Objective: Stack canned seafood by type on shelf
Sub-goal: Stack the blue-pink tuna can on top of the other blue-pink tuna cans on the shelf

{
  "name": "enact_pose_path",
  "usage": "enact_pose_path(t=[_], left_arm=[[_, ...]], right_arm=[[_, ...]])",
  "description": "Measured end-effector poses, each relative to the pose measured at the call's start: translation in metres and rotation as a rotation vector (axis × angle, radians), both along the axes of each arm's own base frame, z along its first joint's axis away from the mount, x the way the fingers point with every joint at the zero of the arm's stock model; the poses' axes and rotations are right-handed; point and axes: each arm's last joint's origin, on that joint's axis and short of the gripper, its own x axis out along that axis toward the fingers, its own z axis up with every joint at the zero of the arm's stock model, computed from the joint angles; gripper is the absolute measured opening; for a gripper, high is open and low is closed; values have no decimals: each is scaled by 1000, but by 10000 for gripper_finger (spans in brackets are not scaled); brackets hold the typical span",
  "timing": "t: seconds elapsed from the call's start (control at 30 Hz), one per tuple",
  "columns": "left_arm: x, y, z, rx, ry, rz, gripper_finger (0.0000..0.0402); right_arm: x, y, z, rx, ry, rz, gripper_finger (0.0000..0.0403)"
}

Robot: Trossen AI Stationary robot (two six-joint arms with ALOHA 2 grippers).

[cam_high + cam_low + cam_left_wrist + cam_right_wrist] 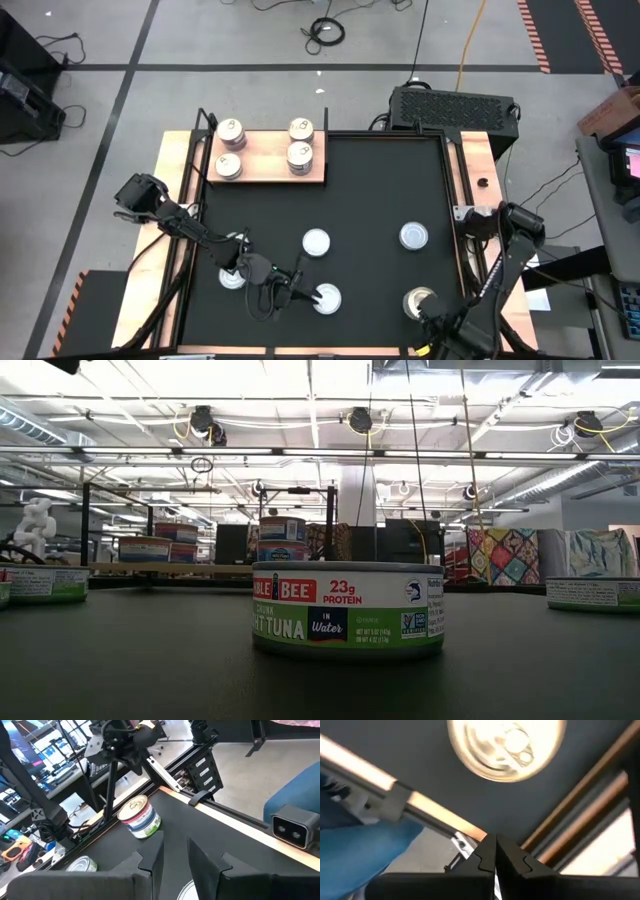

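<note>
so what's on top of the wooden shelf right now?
On the shelf, tins at four spots: two at the left and two at the right. From above, lids hide whether any spot holds a stack of several.

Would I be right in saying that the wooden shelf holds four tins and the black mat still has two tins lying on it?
Not quite: the shelf holds more than four tins, and the black mat has at least six tins on it, not two, as the high view shows.
</note>
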Motion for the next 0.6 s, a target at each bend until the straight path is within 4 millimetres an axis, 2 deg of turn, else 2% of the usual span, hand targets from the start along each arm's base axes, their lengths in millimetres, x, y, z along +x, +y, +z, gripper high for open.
enact_pose_path(t=[0.17,0.37,0.47,0.6], left_arm=[[0,0,0,2,-2,0,88],[4,-2,8,-7,-25,-11,88],[13,-8,13,3,-51,-20,88],[34,-16,9,45,-70,-29,88]], right_arm=[[-12,-5,-3,-96,66,-68,0],[-16,-10,-26,-150,87,-80,0],[-19,-15,-43,-195,90,-99,0],[-20,-18,-58,-202,78,-109,0]])
